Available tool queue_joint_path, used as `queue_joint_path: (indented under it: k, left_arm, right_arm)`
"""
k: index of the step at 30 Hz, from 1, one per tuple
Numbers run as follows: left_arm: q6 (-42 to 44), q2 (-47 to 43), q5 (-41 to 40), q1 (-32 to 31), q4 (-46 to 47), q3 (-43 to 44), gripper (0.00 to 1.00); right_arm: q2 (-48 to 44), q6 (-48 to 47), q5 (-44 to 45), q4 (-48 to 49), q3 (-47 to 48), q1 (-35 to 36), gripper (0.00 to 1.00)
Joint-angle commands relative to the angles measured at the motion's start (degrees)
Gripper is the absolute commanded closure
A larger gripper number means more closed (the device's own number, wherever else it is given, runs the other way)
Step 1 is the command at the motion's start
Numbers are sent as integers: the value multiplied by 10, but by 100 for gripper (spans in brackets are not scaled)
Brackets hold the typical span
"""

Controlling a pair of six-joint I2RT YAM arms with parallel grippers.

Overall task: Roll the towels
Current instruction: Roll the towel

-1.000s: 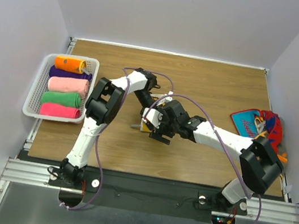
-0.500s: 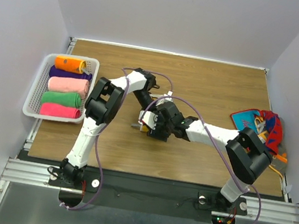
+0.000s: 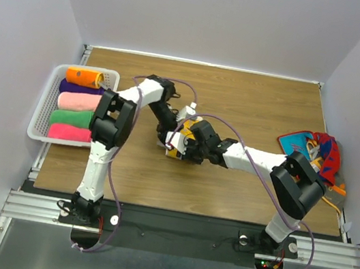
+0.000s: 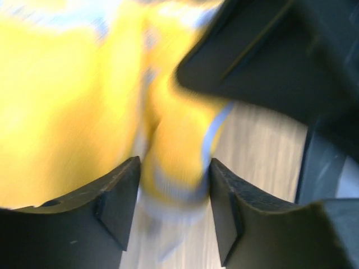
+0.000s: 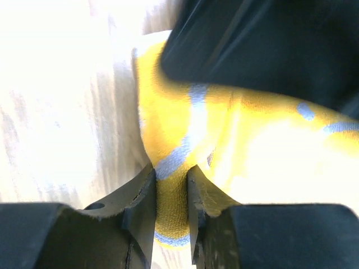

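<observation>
Where the two arms meet near the middle of the surface (image 3: 262, 100), a yellow towel (image 3: 176, 150) with blue stripes lies bunched. The right fingers (image 5: 140, 213) are pinched almost together on a narrow fold of it. The left fingers (image 4: 115, 207) stand wider apart with another fold filling the gap; that view is blurred, so whether they press the cloth cannot be told. Five rolled towels (image 3: 78, 102), orange, purple, pale pink, green and bright pink, lie side by side in a white basket (image 3: 39, 111) at the left edge. A red and blue towel (image 3: 315, 151) lies crumpled at the right edge.
</observation>
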Motion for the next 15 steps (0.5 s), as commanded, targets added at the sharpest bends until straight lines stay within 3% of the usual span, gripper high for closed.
queue_joint_path:
  k: [1, 7, 15]
  left_arm:
    - [25, -90, -81, 89, 8, -6, 37]
    - [27, -204, -44, 181, 26, -52, 32]
    - [-78, -460, 3, 203, 255, -329, 26]
  right_arm:
    - [-1, 9, -50, -93, 8, 0, 99]
    - [24, 42, -100, -164, 61, -7, 99]
    - [126, 103, -233, -301, 200, -49, 100]
